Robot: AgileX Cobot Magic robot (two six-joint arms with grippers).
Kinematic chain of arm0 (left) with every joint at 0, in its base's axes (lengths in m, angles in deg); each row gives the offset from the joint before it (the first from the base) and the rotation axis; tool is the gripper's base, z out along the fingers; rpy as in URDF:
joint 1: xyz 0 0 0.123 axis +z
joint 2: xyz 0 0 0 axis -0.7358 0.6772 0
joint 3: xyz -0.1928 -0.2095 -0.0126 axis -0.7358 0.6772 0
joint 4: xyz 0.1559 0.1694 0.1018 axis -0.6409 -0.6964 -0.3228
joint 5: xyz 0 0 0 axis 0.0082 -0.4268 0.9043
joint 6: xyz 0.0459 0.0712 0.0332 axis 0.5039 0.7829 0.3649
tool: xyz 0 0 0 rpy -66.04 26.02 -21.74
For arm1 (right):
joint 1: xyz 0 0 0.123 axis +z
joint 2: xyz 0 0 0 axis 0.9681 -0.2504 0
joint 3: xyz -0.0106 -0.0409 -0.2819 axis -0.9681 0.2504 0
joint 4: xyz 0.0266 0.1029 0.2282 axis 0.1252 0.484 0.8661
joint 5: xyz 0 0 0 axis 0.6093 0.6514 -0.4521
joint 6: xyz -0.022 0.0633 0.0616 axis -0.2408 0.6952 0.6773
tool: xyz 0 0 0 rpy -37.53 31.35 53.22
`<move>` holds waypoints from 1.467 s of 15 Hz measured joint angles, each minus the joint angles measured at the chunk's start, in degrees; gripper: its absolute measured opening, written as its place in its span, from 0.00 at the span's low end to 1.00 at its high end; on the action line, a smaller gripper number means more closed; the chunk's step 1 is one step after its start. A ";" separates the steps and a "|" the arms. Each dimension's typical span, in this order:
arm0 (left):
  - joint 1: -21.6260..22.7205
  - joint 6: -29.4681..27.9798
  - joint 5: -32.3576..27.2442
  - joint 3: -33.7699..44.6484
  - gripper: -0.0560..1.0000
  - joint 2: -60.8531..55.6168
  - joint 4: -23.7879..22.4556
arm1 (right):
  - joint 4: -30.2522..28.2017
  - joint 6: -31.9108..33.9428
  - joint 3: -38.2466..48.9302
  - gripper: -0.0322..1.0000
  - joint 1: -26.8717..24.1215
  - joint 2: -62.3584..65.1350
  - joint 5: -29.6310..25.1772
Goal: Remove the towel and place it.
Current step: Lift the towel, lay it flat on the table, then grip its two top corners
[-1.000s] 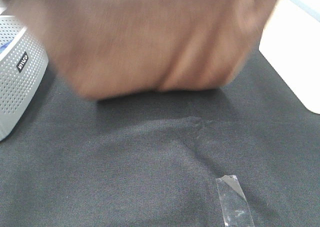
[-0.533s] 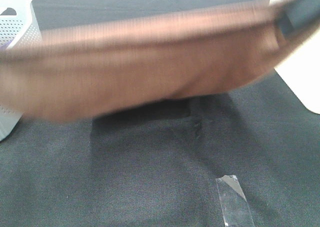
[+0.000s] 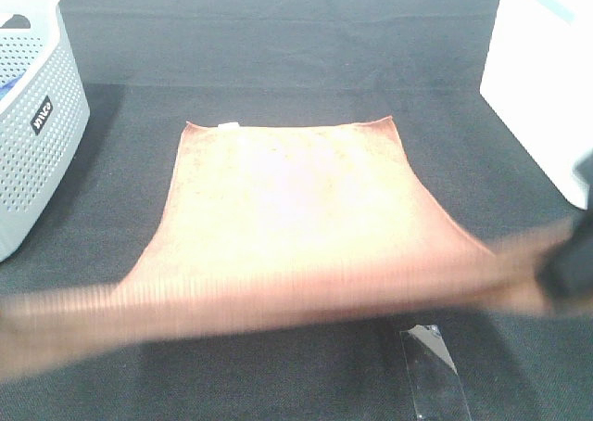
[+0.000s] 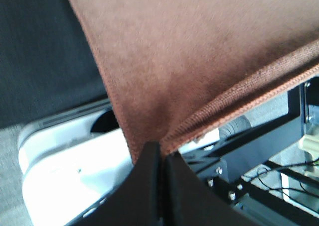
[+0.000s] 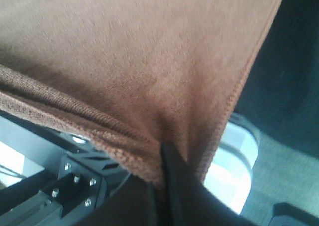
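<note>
Nearest to the camera, a strip of clear tape was seen stuck on the black-covered desk. Just behind it, the near edge of the brown towel was held up above the desk, stretched wide and blurred. One near corner was pinched in the left gripper, whose jaws were pressed together on the stitched hem. The other near corner was clamped in the same way by the right gripper. Further back, the towel sloped down and its far edge was laid flat on the desk, with a small white tag near the far left corner. A white perforated basket was placed at the far left, apart from the towel. A white surface was seen at the far right.
</note>
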 joint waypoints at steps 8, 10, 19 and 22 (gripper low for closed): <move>0.17 0.52 -0.29 9.11 0.05 0.11 3.78 | 2.12 0.00 11.63 0.03 -0.11 0.06 0.57; 0.23 2.12 -0.57 9.85 0.05 3.21 4.30 | 2.64 -0.86 14.21 0.03 -0.17 -1.83 0.63; 0.34 8.31 -0.52 9.85 0.05 17.93 4.30 | 3.90 -2.86 14.50 0.03 -0.29 -18.11 5.96; 0.34 11.00 0.74 9.85 0.05 22.23 3.72 | 6.13 -6.30 14.50 0.03 -0.63 -23.49 8.31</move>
